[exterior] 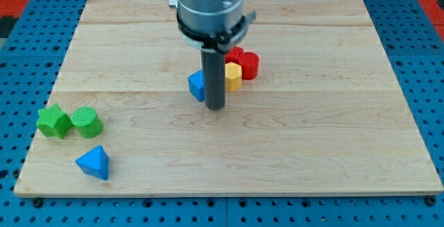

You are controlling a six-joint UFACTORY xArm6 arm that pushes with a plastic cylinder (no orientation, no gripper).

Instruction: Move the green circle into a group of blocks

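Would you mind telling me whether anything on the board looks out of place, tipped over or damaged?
Nothing stands out. The green circle sits flat beside the green star-like block at the view's left, with a blue triangle below. My tip rests by the blue block, near the yellow block and red blocks.

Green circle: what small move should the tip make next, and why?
Probably travel toward the view's lower left. My tip sits by the blue block in the central group, far from the green circle, which still lies beside the green star.
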